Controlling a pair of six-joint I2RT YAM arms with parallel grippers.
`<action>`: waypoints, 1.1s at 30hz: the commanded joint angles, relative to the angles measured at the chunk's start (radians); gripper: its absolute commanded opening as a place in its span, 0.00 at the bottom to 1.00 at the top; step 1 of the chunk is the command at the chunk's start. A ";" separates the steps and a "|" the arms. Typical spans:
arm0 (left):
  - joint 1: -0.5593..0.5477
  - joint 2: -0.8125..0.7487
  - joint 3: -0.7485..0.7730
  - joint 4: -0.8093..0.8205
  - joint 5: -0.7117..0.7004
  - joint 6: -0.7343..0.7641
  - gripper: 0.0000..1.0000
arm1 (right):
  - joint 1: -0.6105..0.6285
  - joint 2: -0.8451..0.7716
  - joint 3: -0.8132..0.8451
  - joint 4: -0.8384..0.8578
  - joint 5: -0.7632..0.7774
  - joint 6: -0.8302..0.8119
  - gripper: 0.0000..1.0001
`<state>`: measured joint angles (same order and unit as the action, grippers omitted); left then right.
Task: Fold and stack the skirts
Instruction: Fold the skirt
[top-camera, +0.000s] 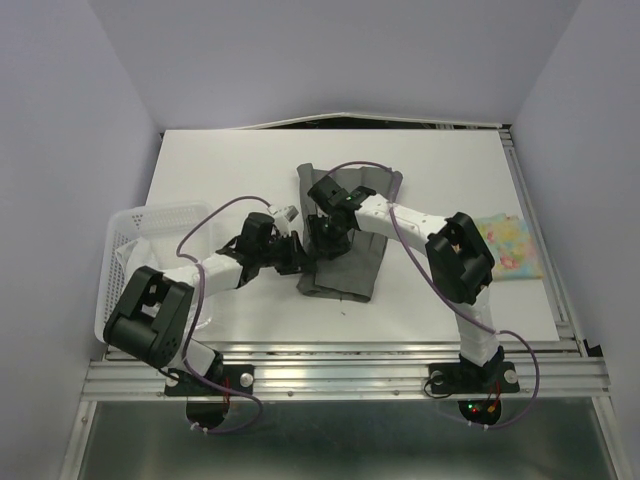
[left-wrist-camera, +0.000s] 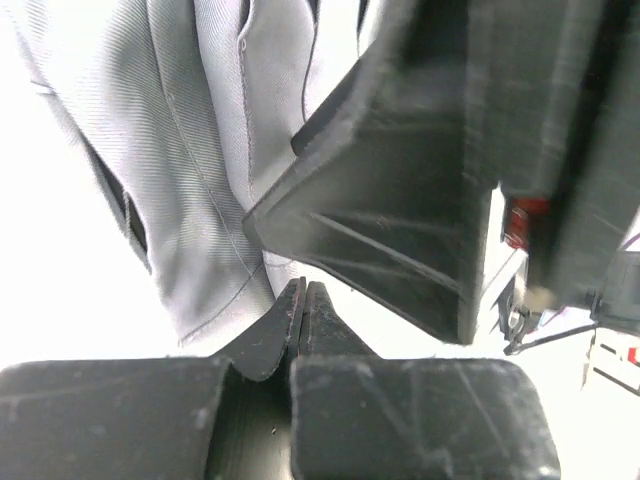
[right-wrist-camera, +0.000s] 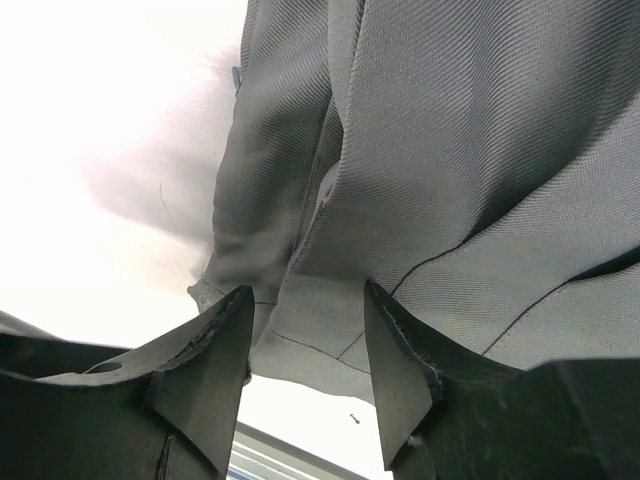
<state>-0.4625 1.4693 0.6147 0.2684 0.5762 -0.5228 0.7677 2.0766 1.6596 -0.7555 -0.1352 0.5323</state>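
A grey pleated skirt (top-camera: 350, 262) lies partly folded in the middle of the table. My left gripper (top-camera: 297, 254) is at its left edge, shut with nothing between the tips (left-wrist-camera: 303, 287); the grey skirt (left-wrist-camera: 200, 150) spreads just beyond them. My right gripper (top-camera: 326, 228) is down over the skirt from the far side, almost touching the left gripper. Its jaws stand open (right-wrist-camera: 305, 305) astride a hem corner of the grey skirt (right-wrist-camera: 450, 150), without pinching it. A pastel floral skirt (top-camera: 511, 246) lies folded flat at the right edge of the table.
A white slatted basket (top-camera: 122, 240) stands at the left table edge, beside the left arm; something white lies inside it. The right gripper's dark body (left-wrist-camera: 430, 180) fills the left wrist view close ahead. A metal rail (top-camera: 350, 352) runs along the near edge.
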 joint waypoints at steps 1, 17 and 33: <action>0.021 -0.055 -0.021 0.035 -0.050 0.003 0.00 | 0.010 -0.016 0.008 0.010 0.011 0.015 0.55; -0.008 0.077 0.026 0.032 -0.015 0.003 0.00 | 0.001 -0.006 -0.001 0.008 -0.018 0.023 0.56; -0.053 -0.027 -0.036 0.135 0.062 -0.029 0.00 | -0.027 0.010 -0.037 0.019 -0.086 0.047 0.48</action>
<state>-0.5091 1.4933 0.5941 0.3408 0.6140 -0.5484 0.7509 2.0876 1.6520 -0.7544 -0.1864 0.5617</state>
